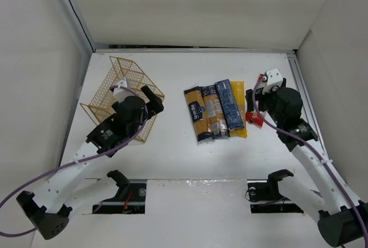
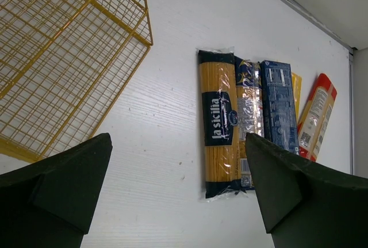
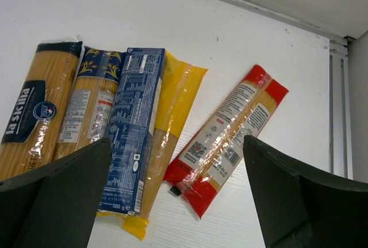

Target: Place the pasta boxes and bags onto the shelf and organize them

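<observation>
- Golden-yellow wire forms the one shelf (image 1: 131, 72), a boxy mesh rack at the left rear of the white table (image 1: 172, 150), turned at a slant to the table's edges.
- Five pasta packs in all lie flat on the table, right of centre and well apart from the shelf.
- Two of them are yellow packs with dark labels. The la sicilia pack (image 2: 218, 127) is leftmost, and the blue-topped pack (image 3: 86, 107) lies touching it on the right.
- One dark blue box (image 3: 132, 133) comes next (its small-print side faces up). It rests partly over the one plain yellow bag (image 3: 175, 101), whose edge sticks out on the right.
- One red-and-clear bag (image 3: 230, 136) lies slanted to the right of those four. Its near end comes close to the plain yellow bag and its far end angles away.
- There are two arms, each with one claw.
- The left claw (image 2: 177, 138) hangs above the right side of the shelf, its two fingers spread wide and holding nothing.
- The right claw (image 3: 177, 140) hovers over the right end of the row, above the plain yellow bag and the red-and-clear bag. Its fingers are also wide apart and grip nothing.
- In the top view the right arm covers most of the red-and-clear bag, and the left arm's wrist overlaps the shelf's near side.
</observation>
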Robot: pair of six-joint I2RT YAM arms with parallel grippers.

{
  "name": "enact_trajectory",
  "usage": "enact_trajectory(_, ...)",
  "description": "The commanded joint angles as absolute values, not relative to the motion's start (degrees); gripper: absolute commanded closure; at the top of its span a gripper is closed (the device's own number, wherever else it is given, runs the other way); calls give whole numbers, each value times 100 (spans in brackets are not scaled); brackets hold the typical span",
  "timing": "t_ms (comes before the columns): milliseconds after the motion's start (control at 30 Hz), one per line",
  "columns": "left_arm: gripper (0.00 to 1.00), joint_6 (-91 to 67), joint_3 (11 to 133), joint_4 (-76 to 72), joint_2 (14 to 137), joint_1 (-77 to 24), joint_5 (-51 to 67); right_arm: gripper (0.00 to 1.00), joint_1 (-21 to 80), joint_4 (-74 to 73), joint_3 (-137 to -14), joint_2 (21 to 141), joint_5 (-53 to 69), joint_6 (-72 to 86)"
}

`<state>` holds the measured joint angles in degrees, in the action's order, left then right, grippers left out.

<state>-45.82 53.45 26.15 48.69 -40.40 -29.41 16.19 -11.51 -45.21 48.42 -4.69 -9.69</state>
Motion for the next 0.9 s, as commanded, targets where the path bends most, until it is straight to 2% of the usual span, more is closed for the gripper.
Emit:
enact_trajectory(0,0,-4474,5396,2540,4764,-4052,-3032,0,1608,-993,-4526,4737,-168,-959)
enact_trajectory(233,0,-4412,5336,2540,4764,-4052,-2901,0,1687,-642,-4403,5448,1125,-1098)
enact_trajectory(400,0,-4359,5054,2286,4816,-4052,-2584,0,2809,-642,-4570,6002,250,-1151)
enact_trajectory(533,0,-4359,5054,2285,5009,-4052,-2294,0,3636,-642,-4877,6897,-403,-1012)
enact_trajectory(667,0,-4420,5054,2513,5010,-4052,-2232,0,3998,-843,-5474,8222,-457,-756)
enact_trajectory(867,0,-4693,5185,3180,4686,-4052,-2750,0,4350,-896,-6116,9315,-649,-458)
